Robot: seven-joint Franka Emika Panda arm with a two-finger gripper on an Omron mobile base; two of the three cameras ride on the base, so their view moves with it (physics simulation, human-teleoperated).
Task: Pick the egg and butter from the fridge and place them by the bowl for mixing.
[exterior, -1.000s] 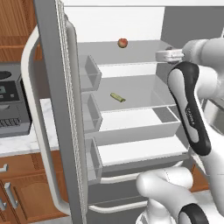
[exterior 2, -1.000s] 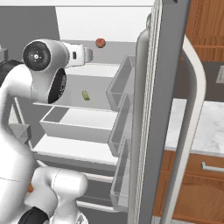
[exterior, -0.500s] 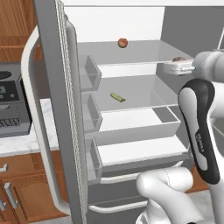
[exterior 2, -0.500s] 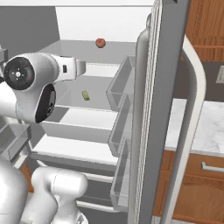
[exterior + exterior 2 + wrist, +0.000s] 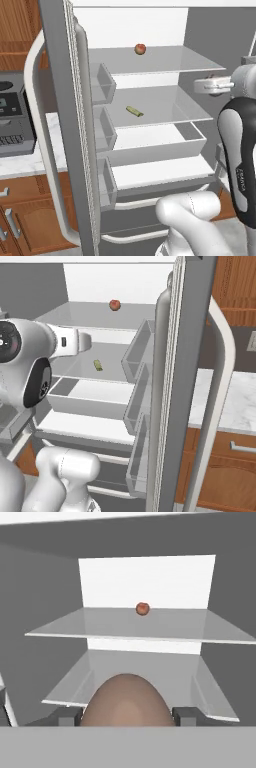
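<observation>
The egg (image 5: 127, 702), dull brown and rounded, sits close in the hand view between the two dark fingertips (image 5: 186, 714) of my gripper (image 5: 127, 716), which is shut on it. The gripper (image 5: 210, 86) hangs at the right front of the open fridge (image 5: 200, 30), about level with the top shelf, and appears at the left in the right base view (image 5: 85, 341). The butter (image 5: 134, 111), a thin yellow-olive stick, lies on the middle glass shelf (image 5: 98, 365). The bowl is out of view.
A red-orange round fruit (image 5: 140, 48) rests on the top shelf. The open fridge door (image 5: 65, 100) with clear bins (image 5: 102, 82) stands left of the arm. A white drawer (image 5: 165, 145) lies below the butter. A black appliance (image 5: 10, 120) sits on the marble counter (image 5: 235, 401).
My gripper has drawn back from the top shelf, outward at about top-shelf height, with the egg in it. The butter and the fruit have stayed put.
</observation>
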